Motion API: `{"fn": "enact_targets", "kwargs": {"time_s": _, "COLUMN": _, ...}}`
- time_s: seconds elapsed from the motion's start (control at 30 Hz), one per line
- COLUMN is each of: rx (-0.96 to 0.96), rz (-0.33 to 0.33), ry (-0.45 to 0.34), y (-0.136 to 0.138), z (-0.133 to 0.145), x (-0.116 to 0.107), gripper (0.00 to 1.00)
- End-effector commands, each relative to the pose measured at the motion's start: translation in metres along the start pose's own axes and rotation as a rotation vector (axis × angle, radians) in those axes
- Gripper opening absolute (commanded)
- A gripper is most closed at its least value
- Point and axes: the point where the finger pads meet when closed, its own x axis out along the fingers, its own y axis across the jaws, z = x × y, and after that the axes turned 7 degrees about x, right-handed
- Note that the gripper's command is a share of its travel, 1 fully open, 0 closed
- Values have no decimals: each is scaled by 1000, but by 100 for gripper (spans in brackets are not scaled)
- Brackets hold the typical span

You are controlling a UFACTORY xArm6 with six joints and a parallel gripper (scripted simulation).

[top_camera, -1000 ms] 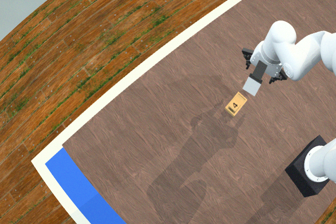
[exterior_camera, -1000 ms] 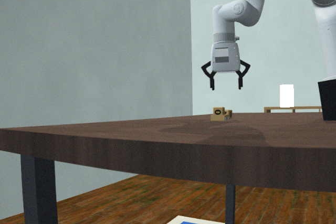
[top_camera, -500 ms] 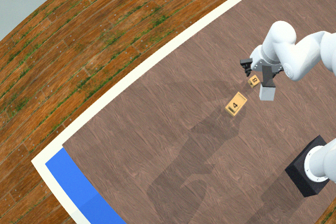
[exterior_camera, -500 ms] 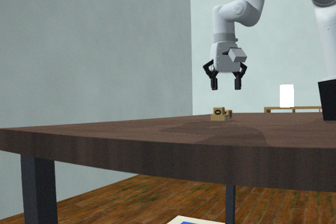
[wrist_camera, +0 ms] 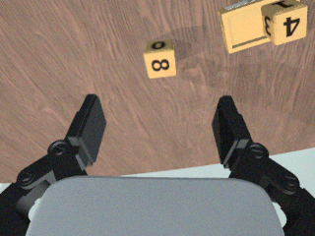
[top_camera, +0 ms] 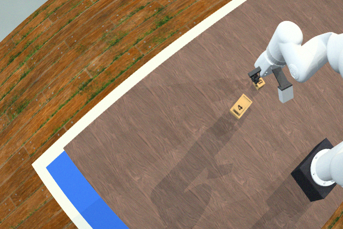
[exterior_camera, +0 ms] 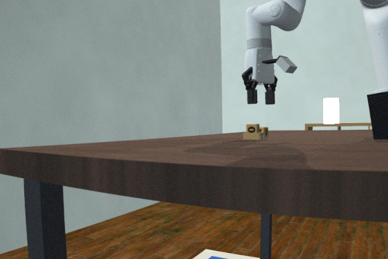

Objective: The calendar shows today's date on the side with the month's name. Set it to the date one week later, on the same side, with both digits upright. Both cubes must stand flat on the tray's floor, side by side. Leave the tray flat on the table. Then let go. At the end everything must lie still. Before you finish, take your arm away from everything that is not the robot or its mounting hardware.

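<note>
From the top, the arm (top_camera: 289, 38) (exterior_camera: 275, 14) reaches in over the brown table (top_camera: 177, 104) (exterior_camera: 188, 181), its pincer (top_camera: 256, 79) (exterior_camera: 260, 103) (wrist_camera: 158, 109) above or close to a loose cube (top_camera: 259, 83) (exterior_camera: 265, 131) (wrist_camera: 160, 59) with an 8 on its top face. The black fingers hide part of that cube in this view. Near it, but apart, lies the tray (top_camera: 247, 99) (exterior_camera: 250, 136) (wrist_camera: 242, 36), and a second cube (top_camera: 238, 108) (exterior_camera: 251, 128) (wrist_camera: 289, 25) stands in one end of it with a 4 on top. The other end of the tray holds no cube. The arm's black base (top_camera: 303, 176) (exterior_camera: 381, 116) is well apart from both.

In the exterior view the pincer hangs above the table, fingers pointing down and apart — it touches neither cube. The tray rests flat on the table, and the cube in it shows a 0 on the side facing this view. The loose cube is partly hidden behind; its side marking is probably a digit, though it is too small to read.

The wrist view shows the pincer spread wide, with nothing between its fingers. The loose cube sits on the table beyond the fingertips, its 8 lying sideways here and a 0 on an adjoining face. At the upper right is the tray — its cube showing the 4, a 3 and part of another digit.
</note>
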Motion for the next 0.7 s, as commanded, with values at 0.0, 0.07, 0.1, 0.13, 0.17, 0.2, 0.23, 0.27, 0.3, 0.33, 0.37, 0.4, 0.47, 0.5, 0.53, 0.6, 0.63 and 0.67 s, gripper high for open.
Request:
{"fn": "enact_targets", "kwargs": {"time_s": 0.0, "rx": -103, "rz": 16, "ry": 3, "y": 0, "z": 1, "x": -1, "gripper": 100}}
{"fn": "enact_targets", "kwargs": {"time_s": 0.07, "rx": -130, "rz": 16, "ry": 2, "y": 0, "z": 1, "x": -1, "gripper": 100}}
{"fn": "enact_targets", "kwargs": {"time_s": 0.1, "rx": -140, "rz": 16, "ry": 2, "y": 0, "z": 1, "x": -1, "gripper": 100}}
{"fn": "enact_targets", "kwargs": {"time_s": 0.13, "rx": -147, "rz": 16, "ry": 2, "y": 0, "z": 1, "x": -1, "gripper": 100}}
{"fn": "enact_targets", "kwargs": {"time_s": 0.17, "rx": -152, "rz": 16, "ry": 2, "y": 0, "z": 1, "x": -1, "gripper": 100}}
{"fn": "enact_targets", "kwargs": {"time_s": 0.2, "rx": -155, "rz": 16, "ry": 2, "y": 0, "z": 1, "x": -1, "gripper": 100}}
{"fn": "enact_targets", "kwargs": {"time_s": 0.23, "rx": -156, "rz": 16, "ry": 2, "y": 0, "z": 1, "x": -1, "gripper": 100}}
{"fn": "enact_targets", "kwargs": {"time_s": 0.27, "rx": -157, "rz": 16, "ry": 2, "y": 0, "z": 1, "x": -1, "gripper": 100}}
{"fn": "enact_targets", "kwargs": {"time_s": 0.3, "rx": -157, "rz": 16, "ry": 2, "y": 0, "z": 1, "x": -1, "gripper": 100}}
{"fn": "enact_targets", "kwargs": {"time_s": 0.33, "rx": -157, "rz": 16, "ry": 2, "y": 0, "z": 1, "x": -1, "gripper": 100}}
{"fn": "enact_targets", "kwargs": {"time_s": 0.37, "rx": -157, "rz": 16, "ry": 2, "y": 0, "z": 1, "x": -1, "gripper": 100}}
{"fn": "enact_targets", "kwargs": {"time_s": 0.4, "rx": -157, "rz": 16, "ry": 2, "y": 0, "z": 1, "x": -1, "gripper": 47}}
{"fn": "enact_targets", "kwargs": {"time_s": 0.47, "rx": -157, "rz": 16, "ry": 2, "y": 0, "z": 1, "x": -1, "gripper": 47}}
{"fn": "enact_targets", "kwargs": {"time_s": 0.5, "rx": -157, "rz": 16, "ry": 2, "y": 0, "z": 1, "x": -1, "gripper": 47}}
{"fn": "enact_targets", "kwargs": {"time_s": 0.53, "rx": -157, "rz": 16, "ry": 2, "y": 0, "z": 1, "x": -1, "gripper": 47}}
{"fn": "enact_targets", "kwargs": {"time_s": 0.6, "rx": -157, "rz": 16, "ry": 2, "y": 0, "z": 1, "x": -1, "gripper": 47}}
{"fn": "enact_targets", "kwargs": {"time_s": 0.63, "rx": -157, "rz": 16, "ry": 2, "y": 0, "z": 1, "x": -1, "gripper": 47}}
{"fn": "enact_targets", "kwargs": {"time_s": 0.67, "rx": -157, "rz": 16, "ry": 2, "y": 0, "z": 1, "x": -1, "gripper": 47}}
